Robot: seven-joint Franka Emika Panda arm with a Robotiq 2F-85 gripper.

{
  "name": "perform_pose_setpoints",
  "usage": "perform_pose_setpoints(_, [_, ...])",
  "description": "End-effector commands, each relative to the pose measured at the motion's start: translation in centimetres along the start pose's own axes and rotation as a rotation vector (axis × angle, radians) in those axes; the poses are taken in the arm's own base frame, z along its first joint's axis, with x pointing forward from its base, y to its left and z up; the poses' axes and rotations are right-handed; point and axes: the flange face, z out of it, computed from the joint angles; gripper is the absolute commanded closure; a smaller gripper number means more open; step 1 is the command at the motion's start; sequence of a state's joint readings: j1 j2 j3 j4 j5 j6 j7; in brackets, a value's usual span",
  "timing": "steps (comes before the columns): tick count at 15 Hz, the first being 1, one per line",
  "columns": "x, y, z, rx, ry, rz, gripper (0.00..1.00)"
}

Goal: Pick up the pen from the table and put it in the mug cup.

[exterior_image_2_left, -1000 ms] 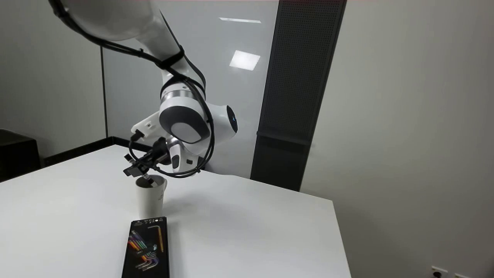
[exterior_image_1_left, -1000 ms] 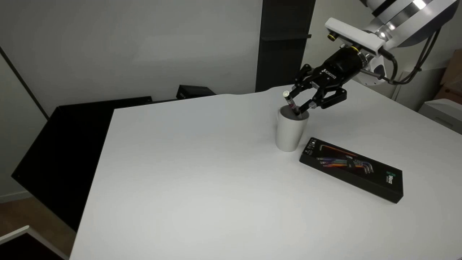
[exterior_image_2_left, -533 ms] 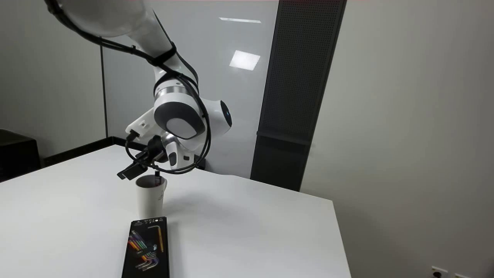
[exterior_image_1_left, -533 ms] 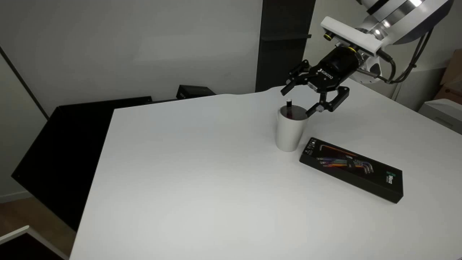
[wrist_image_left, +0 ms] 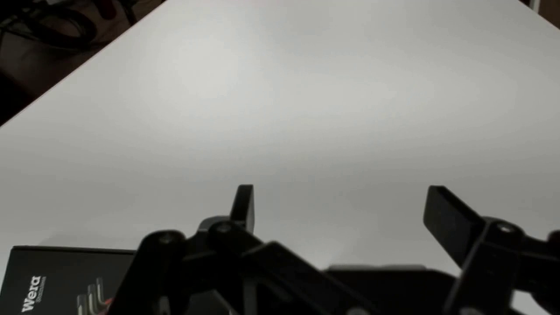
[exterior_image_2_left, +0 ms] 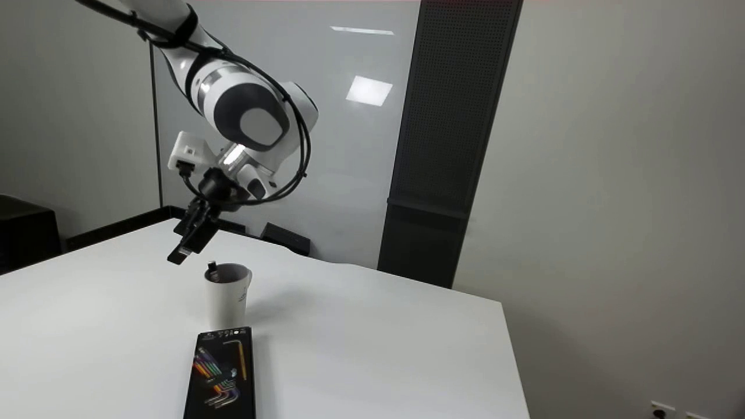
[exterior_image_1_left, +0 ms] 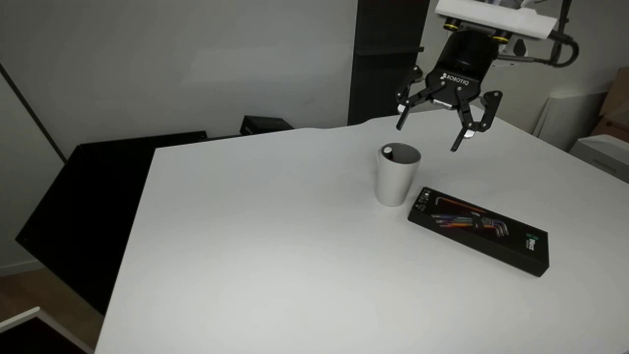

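The pen (exterior_image_1_left: 388, 152) rests inside the mug cup (exterior_image_1_left: 394, 183), leaning against the rim; only its pale-tipped upper end shows. In an exterior view the dark end of the pen (exterior_image_2_left: 213, 270) pokes a little above the rim of the mug cup (exterior_image_2_left: 226, 304). The cup stands upright on the white table (exterior_image_1_left: 275, 236). My gripper (exterior_image_1_left: 426, 138) hangs above and beside the cup, apart from it, its jaws wide open and nothing between them. In the wrist view the gripper (wrist_image_left: 341, 188) frames only bare tabletop; pen and cup are out of that view.
A flat black box (exterior_image_1_left: 479, 232) with pictured hex keys lies close to the cup's base; part of this box (wrist_image_left: 57, 280) shows at lower left in the wrist view. A dark wall panel (exterior_image_2_left: 448, 145) and a small black object (exterior_image_2_left: 285, 238) stand behind the table.
The gripper has let go of the pen, opened wide, and moved up and away from the cup. The pen has dropped lower into the cup and shifted its lean. Cup and box have stayed put.
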State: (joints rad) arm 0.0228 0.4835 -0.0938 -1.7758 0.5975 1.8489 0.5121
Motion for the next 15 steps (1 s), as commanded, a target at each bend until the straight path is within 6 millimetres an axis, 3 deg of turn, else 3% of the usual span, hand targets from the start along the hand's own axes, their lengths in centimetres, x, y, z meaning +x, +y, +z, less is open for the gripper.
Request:
perform_pose_setpoints(1, [-4.4, -0.1, -3.1, -0.167, 0.074, -0.107, 0.0])
perform_pose_setpoints(5, [-7.6, 0.1, -4.9, -0.367, 0.115, -0.26, 0.0])
perform_pose_setpoints(10, [-10.2, 0.0, -6.2, -0.586, 0.188, -0.446, 0.0])
perform_pose_setpoints(11, [-9.0, 0.0, -5.4, -0.524, 0.167, -0.386, 0.0])
perform_pose_setpoints(15, [-9.8, -0.2, -5.7, -0.571, 0.188, -0.435, 0.0])
